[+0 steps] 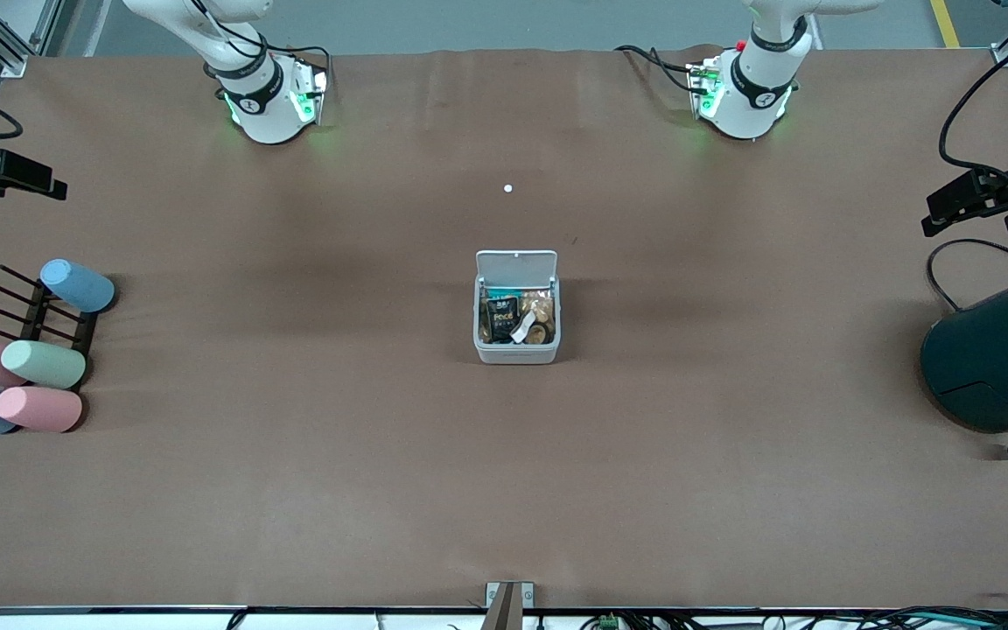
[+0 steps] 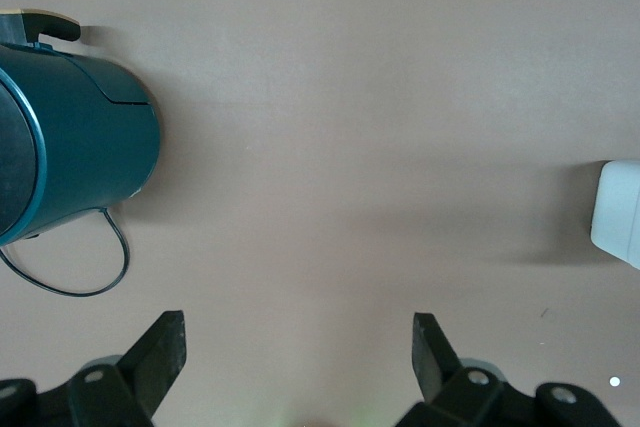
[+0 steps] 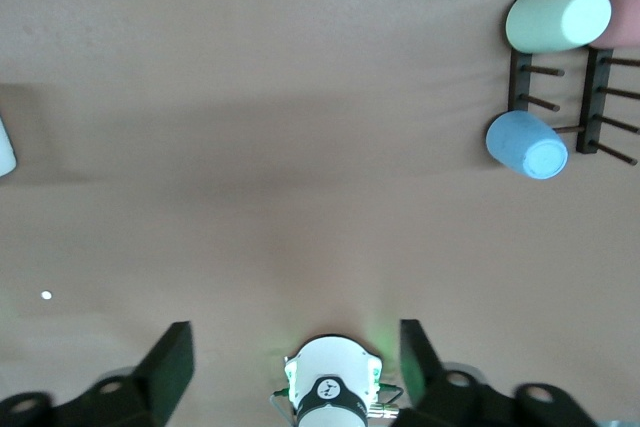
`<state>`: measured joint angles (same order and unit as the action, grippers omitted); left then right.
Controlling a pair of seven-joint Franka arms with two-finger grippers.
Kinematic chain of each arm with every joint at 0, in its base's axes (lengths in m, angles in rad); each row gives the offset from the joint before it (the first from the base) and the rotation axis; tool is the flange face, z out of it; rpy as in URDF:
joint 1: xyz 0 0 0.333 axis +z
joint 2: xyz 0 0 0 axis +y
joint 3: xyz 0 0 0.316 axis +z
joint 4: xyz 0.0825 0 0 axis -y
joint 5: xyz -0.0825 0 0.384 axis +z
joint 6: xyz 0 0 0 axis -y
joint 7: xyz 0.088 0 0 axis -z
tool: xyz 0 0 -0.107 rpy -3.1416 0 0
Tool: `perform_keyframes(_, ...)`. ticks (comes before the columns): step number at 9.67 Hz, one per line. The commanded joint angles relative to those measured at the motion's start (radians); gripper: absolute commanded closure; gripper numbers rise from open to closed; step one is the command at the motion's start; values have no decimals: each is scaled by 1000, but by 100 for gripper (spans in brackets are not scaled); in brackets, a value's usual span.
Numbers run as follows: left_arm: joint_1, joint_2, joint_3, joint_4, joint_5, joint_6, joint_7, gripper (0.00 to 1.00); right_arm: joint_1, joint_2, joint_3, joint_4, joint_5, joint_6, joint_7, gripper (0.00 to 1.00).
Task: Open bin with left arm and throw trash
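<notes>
Bin open mid-counter, both claws parked at the edges

The bin (image 1: pixel 516 350) stands lid-up with the trash (image 1: pixel 517 319) inside, bare counter (image 1: pixel 504 481) all around; the left claw (image 2: pixel 298 347) hangs spread and empty over the teal container's (image 1: pixel 998 359) end, the right claw (image 3: pixel 295 352) spread and empty over the pastel cylinders' (image 1: pixel 27 376) end

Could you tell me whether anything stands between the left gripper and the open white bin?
Nothing visible does: only bare brown table lies between the left gripper, fingers open, and the small white square plastic bin, whose lid is up.
</notes>
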<state>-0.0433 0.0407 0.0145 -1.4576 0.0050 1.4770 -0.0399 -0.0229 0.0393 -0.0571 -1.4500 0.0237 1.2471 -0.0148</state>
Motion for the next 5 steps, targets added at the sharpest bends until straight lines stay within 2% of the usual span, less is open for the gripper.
perform_keyframes(1,5,8,-1,20,-16,-1,6,0,53,-9,10,14,-70,14,-4,0)
perform_keyframes(3,10,8,-2,20,-16,-1,11,0,52,-13,8,-7,-54,70,-8,0)
perform_keyframes(5,13,15,-1,20,-10,-1,26,0,49,-54,8,-87,-53,118,-8,0)
